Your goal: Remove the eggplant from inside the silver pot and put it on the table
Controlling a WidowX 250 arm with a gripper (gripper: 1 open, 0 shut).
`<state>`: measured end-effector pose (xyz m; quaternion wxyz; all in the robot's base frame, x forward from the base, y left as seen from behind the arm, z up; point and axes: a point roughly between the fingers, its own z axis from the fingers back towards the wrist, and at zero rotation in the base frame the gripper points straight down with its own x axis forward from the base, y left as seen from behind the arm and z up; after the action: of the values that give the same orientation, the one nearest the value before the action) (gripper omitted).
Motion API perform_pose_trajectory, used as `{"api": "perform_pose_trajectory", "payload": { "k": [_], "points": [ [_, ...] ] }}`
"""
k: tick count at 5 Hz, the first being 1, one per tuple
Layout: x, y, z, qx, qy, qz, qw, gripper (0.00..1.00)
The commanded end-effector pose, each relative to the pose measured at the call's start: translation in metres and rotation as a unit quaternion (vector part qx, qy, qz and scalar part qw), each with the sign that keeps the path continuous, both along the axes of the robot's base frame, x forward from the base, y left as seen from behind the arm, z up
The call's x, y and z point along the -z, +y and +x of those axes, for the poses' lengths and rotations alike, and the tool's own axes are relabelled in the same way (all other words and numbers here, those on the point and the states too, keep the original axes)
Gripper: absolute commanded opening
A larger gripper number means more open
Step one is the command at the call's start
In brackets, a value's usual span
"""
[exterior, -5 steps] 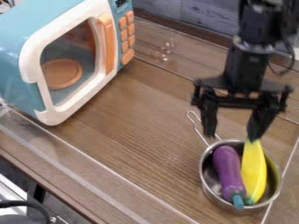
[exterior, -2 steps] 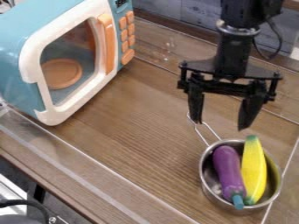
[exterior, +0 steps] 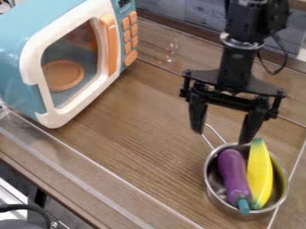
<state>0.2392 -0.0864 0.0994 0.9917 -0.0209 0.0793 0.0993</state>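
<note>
Camera view: the spread claw (exterior: 224, 134) hangs above the silver pot (exterior: 216, 190) holding the purple eggplant (exterior: 234, 177) left of the yellow banana (exterior: 259, 172).

Eggplant (exterior: 233, 175): glossy purple, teal cap at near end, seated lengthwise in left half of pot. Pot (exterior: 212, 193): round, shiny metal, wire handle pointed far-left, set upright on table's near right. Table (exterior: 125, 143): brown wood-grain, glossy, lit by soft reflections.

Above the silver pot (exterior: 216, 199), I see open access to the eggplant (exterior: 234, 178); the yellow toy banana (exterior: 259, 170) lies alongside, obstructing one flank, and the pot's wall encloses both.
</note>
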Motion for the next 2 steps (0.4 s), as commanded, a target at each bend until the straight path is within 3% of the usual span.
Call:
{"api": "perform_pose_trajectory", "payload": {
  "k": [1,2],
  "points": [
    [-0.0220,0.0019,-0.0045,0.054,-0.030,-0.009,0.9981,1.00],
    [-0.0249,-0.0032,-0.0047,0.072,-0.035,-0.014,0.9967,1.00]
  ]
}}
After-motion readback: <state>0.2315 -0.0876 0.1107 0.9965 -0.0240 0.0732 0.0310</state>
